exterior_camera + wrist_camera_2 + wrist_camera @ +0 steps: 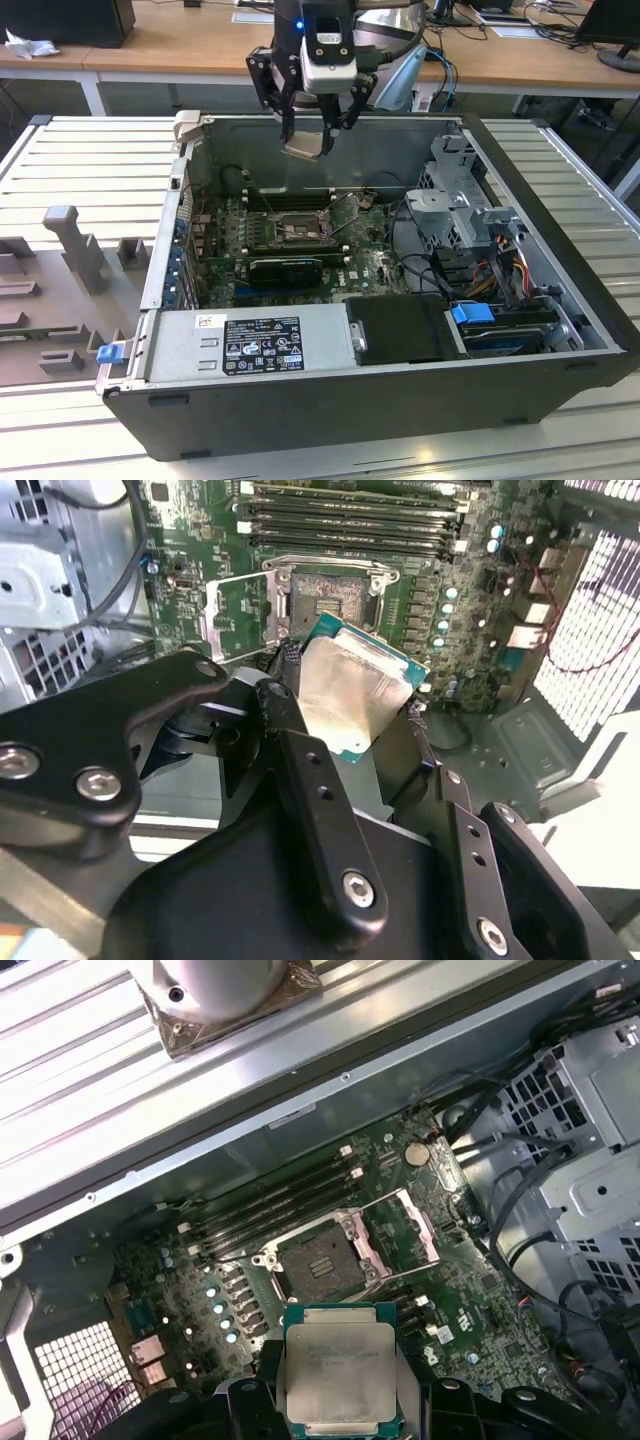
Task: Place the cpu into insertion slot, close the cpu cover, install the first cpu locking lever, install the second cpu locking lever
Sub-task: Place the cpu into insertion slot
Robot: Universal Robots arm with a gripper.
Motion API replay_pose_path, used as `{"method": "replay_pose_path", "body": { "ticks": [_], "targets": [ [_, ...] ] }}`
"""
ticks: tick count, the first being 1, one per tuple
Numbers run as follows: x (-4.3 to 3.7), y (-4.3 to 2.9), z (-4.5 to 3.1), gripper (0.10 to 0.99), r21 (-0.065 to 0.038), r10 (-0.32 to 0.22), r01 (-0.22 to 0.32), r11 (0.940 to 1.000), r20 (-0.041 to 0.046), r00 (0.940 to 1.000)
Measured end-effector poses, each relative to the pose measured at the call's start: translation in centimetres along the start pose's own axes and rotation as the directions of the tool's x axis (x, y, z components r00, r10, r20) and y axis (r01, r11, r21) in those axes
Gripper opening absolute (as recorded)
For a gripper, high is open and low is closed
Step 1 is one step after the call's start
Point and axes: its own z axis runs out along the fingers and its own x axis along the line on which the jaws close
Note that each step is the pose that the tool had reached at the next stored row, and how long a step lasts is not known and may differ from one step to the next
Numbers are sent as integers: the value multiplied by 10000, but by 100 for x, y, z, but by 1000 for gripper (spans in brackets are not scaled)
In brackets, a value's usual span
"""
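Observation:
My gripper (308,138) hangs above the open computer case, shut on the cpu (305,149), a small square chip with a silvery top, tilted in the exterior view. In both wrist views the cpu (352,692) (338,1370) sits between the black fingers (290,730), well above the board. Below it the insertion slot (298,228) (326,598) (318,1265) lies uncovered, its dark contact field showing. The cpu cover (233,615) (418,1222) is swung up and open beside the slot. Thin metal levers (385,1200) stand raised near it.
Long black memory slots (280,1200) run beside the socket, and a black card (287,268) lies in front of it. A drive cage (460,205) with cables fills the exterior view's right. A power supply (250,345) sits at the case front. A grey foam tray (60,290) lies left of the case.

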Motion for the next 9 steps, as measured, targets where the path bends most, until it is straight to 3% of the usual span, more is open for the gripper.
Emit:
{"method": "replay_pose_path", "body": {
  "ticks": [3,9],
  "targets": [
    [0,0,5,533,-12,445,-445,9990,38,9990],
    [-1,-5,62,533,-15,602,-602,9982,51,9982]
  ]
}}
